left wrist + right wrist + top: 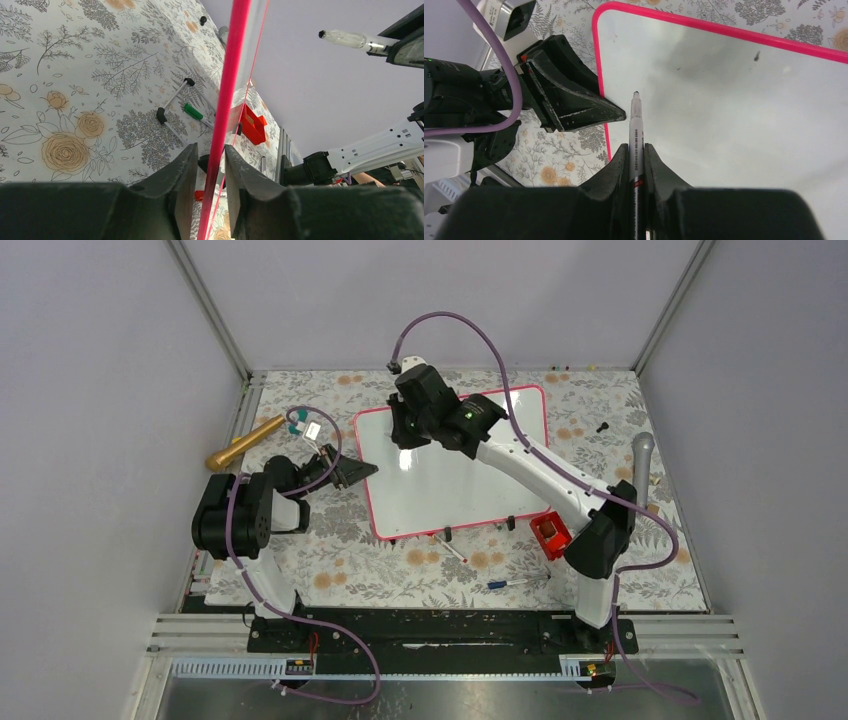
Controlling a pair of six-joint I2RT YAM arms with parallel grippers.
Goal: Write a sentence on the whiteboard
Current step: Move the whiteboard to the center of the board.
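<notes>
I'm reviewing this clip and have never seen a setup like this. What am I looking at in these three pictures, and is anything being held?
These are two robot arms, left and right, bolted at the near edge of a flowered tabletop. The wide picture looks down from above and behind them. The other two come from a camera on each wrist. A whiteboard with a pink frame lies in the middle, and I can see no writing on it. Around it lie a gold rod, a grey rod, a small red box and a blue pen. The right end effector is shut on a marker, whose tip is over the board near a corner. The left end effector has its jaws either side of the board's pink edge; whether they pinch it is unclear.
</notes>
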